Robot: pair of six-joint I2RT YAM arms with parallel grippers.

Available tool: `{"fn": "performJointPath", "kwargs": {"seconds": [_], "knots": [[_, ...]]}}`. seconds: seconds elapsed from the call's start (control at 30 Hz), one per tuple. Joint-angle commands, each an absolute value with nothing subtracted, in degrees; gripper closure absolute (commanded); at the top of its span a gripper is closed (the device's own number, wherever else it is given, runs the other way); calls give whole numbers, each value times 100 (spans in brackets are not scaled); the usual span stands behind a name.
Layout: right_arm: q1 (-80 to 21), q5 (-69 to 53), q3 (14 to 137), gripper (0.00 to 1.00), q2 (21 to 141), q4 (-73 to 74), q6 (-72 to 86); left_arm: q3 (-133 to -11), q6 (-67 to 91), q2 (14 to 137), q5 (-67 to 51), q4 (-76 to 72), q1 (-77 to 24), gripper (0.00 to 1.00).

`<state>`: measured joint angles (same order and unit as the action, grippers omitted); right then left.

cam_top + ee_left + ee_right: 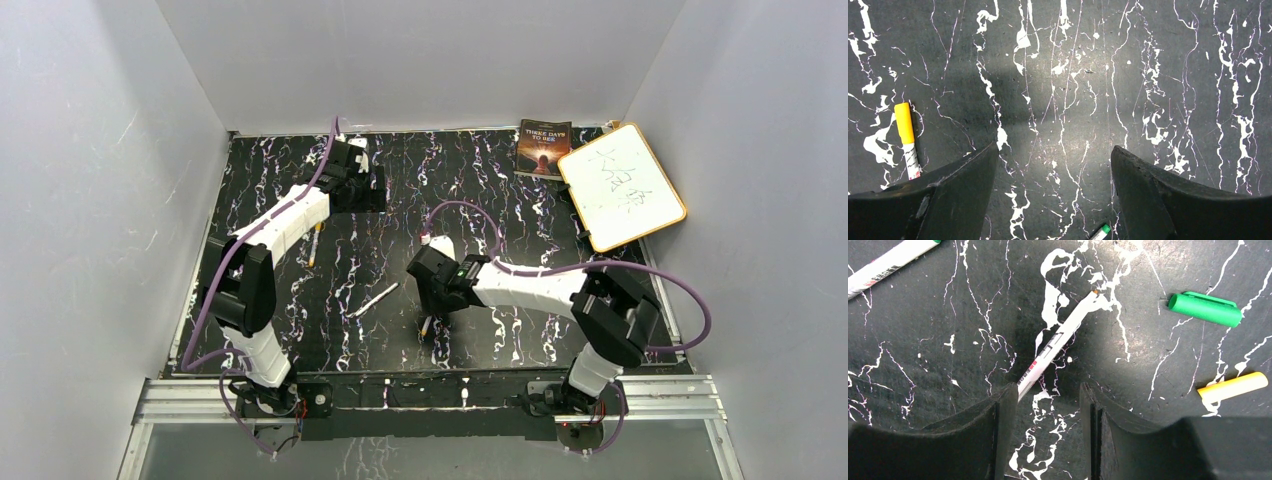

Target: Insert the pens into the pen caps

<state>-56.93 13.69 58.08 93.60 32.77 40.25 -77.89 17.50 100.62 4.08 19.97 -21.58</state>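
Grasping a pen looks to be the step in hand. The right hand (1048, 390) hovers open and empty over an uncapped pen (1055, 342), which lies on the desk left of the green cap (1205, 308). The next move calls for lowering, centring the barrel and closing. The left hand (1054, 149) is open and empty.

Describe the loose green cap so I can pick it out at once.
On the black marbled table, look in the right wrist view just ahead of the right gripper. To the right of the orange-tipped pen lie two stubby caps. The green cap is the farther one, with a clip along its side; its nearer neighbour is the yellow cap.
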Motion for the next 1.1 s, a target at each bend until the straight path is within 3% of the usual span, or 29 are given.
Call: {"fn": "performJointPath", "kwargs": {"seconds": [0.0,0.33,0.53,0.7,0.83,0.9,0.97,1.07], "knots": [[-5631,1385,6111,54,9477,2992,4026,-7813,1679,9830,505,2127,-2153,19],[-5473,1277,6225,55,9846,2869,3934,-7783,1723,9844,548,2110,-2153,19],[-5447,1294,6280,65,9907,2948,3902,-7796,1735,9882,505,2103,-2154,20],[-5433,1222,6282,84,9940,2898,3841,-7797,1732,9902,526,2112,-2153,20],[-5378,1002,6190,94,9940,2747,3774,-7788,1718,9890,527,2114,-2153,19],[-5308,889,6127,92,9940,2687,3764,-7792,1711,9881,538,2116,-2154,19],[-5262,864,6088,83,9940,2677,3723,-7788,1705,9876,545,2112,-2153,19],[-5232,812,6090,93,9940,2693,3576,-7770,1689,9881,501,2095,-2153,19]]}}
